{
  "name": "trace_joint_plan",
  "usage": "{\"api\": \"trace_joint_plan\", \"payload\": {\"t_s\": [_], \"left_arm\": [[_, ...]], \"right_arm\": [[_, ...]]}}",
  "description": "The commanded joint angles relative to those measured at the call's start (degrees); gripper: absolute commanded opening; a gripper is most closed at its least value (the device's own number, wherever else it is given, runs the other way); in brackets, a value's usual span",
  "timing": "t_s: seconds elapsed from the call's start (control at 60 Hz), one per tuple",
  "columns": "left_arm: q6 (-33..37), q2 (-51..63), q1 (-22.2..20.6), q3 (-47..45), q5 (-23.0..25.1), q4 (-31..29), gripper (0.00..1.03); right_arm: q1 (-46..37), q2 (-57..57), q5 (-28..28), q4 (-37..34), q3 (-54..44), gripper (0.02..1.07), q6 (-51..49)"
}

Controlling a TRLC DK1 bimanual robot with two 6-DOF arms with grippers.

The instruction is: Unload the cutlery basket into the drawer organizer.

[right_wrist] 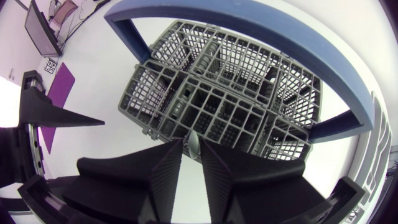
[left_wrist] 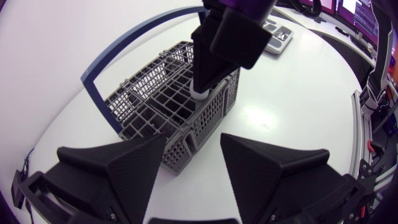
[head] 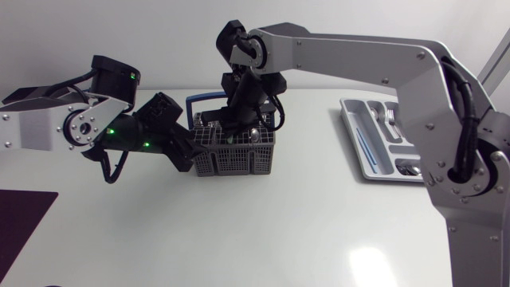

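Note:
The grey wire cutlery basket (head: pixel 239 155) with a blue handle (head: pixel 199 100) stands mid-table. My right gripper (head: pixel 239 127) points down into it from above. In the right wrist view a thin metal cutlery handle (right_wrist: pixel 194 142) stands between its fingers; they are close to it, open, with a sliver of gap on one side. More cutlery lies deeper in the basket (right_wrist: pixel 236 93). My left gripper (left_wrist: pixel 194 140) is open at the basket's (left_wrist: pixel 155 93) near corner, a finger on each side, apart from it. The right gripper (left_wrist: pixel 211 81) shows there over the compartments.
The white drawer organizer (head: pixel 362 151) lies at the right of the table with some cutlery (head: pixel 390 119) in its compartments. A dark purple mat (head: pixel 24 219) sits at the front left corner. My right arm's long links span above the table between basket and organizer.

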Motion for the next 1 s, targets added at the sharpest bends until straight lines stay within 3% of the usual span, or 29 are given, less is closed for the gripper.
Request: {"api": "trace_joint_plan", "payload": {"t_s": [0.0, 0.55, 0.983], "left_arm": [[0.82, -1.00, -0.25, -1.60, -0.11, 0.79, 0.63], [0.91, -0.56, -0.43, -1.33, -0.20, 0.79, 0.63], [0.82, -0.29, -0.60, -1.07, -0.20, 0.97, 0.63]], "right_arm": [[-0.23, 0.08, 0.68, 0.79, 0.37, 0.29, 1.59], [-0.23, 0.96, 0.94, 0.88, 0.46, 0.28, 1.76], [-0.58, 1.05, 0.50, 1.41, -0.95, 0.20, 1.50]]}}
